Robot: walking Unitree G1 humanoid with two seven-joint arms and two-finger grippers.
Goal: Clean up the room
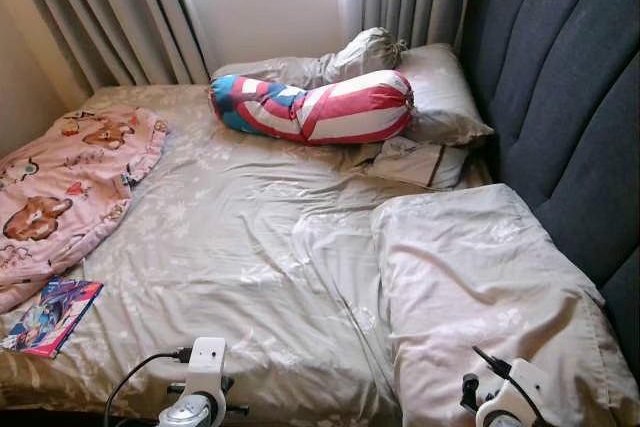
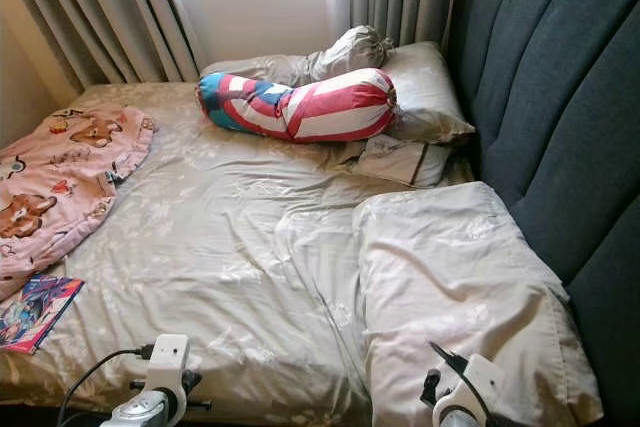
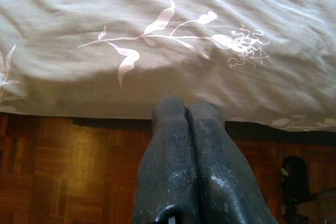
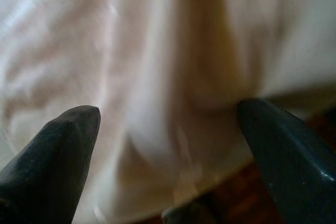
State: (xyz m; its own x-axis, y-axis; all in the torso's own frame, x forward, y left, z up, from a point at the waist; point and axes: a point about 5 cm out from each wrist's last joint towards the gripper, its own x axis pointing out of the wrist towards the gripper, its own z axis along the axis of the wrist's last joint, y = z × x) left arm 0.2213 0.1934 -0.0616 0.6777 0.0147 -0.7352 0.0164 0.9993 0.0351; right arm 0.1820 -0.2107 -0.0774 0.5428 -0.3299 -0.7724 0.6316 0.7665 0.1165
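Observation:
A bed with a creased grey floral sheet (image 1: 240,237) lies before me. On it are a large pale pillow (image 1: 480,287) at the near right, a red, white and blue bolster (image 1: 320,107) at the back, a pink cartoon blanket (image 1: 60,187) at the left, and a colourful book (image 1: 50,315) by the near left edge. My left gripper (image 3: 188,109) is shut and empty, pointing at the sheet's hanging edge (image 3: 157,51) above the floor. My right gripper (image 4: 168,111) is open, close against the pale pillow's near end (image 4: 173,51), with the fabric between its fingertips.
A dark padded headboard (image 1: 570,97) runs along the right. Grey curtains (image 1: 110,7) and a window stand behind the bed. A second pillow (image 1: 440,92), a crumpled grey bundle (image 1: 365,52) and a folded cloth (image 1: 415,162) lie at the back right. Wooden parquet floor (image 3: 68,171) shows below the bed.

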